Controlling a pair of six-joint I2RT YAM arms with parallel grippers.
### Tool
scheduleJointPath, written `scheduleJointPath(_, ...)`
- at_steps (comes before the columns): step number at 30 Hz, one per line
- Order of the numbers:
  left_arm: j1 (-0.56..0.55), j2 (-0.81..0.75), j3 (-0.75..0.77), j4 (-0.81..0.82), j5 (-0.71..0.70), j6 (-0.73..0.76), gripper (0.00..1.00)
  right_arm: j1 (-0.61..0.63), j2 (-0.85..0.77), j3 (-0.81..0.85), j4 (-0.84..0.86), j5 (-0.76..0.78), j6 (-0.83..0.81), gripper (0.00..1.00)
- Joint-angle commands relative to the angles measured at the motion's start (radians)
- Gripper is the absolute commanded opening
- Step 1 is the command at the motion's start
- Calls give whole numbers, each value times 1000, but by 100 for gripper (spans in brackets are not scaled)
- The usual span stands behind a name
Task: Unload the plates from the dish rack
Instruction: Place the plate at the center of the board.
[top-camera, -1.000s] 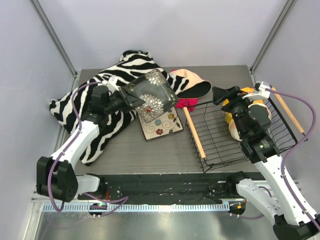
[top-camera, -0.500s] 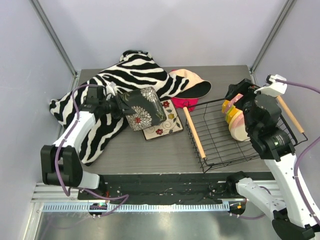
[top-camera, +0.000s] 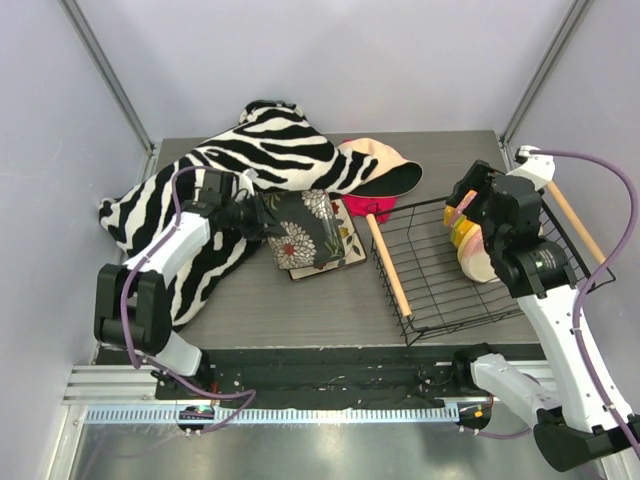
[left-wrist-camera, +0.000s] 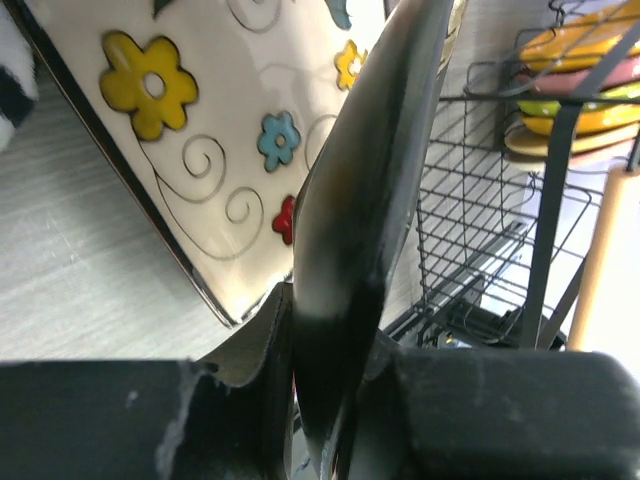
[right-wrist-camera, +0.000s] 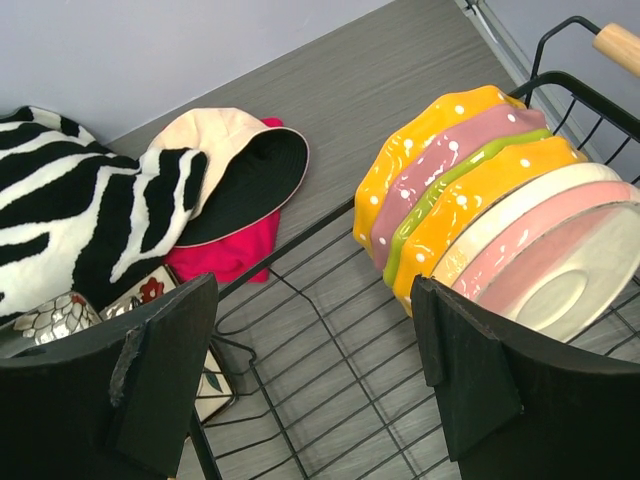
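Top external view: left tool (top-camera: 258, 219) clenches the dark square plate (top-camera: 305, 228), tilted over the cream plate (top-camera: 346, 246) at centre. The right tool (top-camera: 466, 200) hangs released near the stacked plates (top-camera: 472, 248) in the dish rack (top-camera: 440, 325) at right. Dropping the tilted plate could chip both.

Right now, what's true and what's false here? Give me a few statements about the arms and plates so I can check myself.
1. The left gripper grips the dark flowered square plate. True.
2. The right gripper is clamped on a round plate. False: it is open and empty, facing the round plates.
3. No plates are left to unload. False: the round plates stand on edge in the dish rack.
4. The cream flowered square plate lies outside the dish rack. True.
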Motion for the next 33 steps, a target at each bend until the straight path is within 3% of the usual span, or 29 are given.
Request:
scheduleJointPath(1, -3, 25, 51, 170, 87, -63, 0, -24, -35, -16, 9, -33, 6, 87)
scheduleJointPath(11, -38, 101, 51, 241, 52, -100, 2, -32, -44, -53, 5, -75, 22, 87)
scheduleJointPath(20, -56, 161, 48, 261, 32, -109, 15, -33, -46, -67, 6, -79, 20, 86)
scheduleJointPath(33, -63, 177, 53, 216, -12, -71, 51, -33, -52, -76, 5, -85, 22, 86)
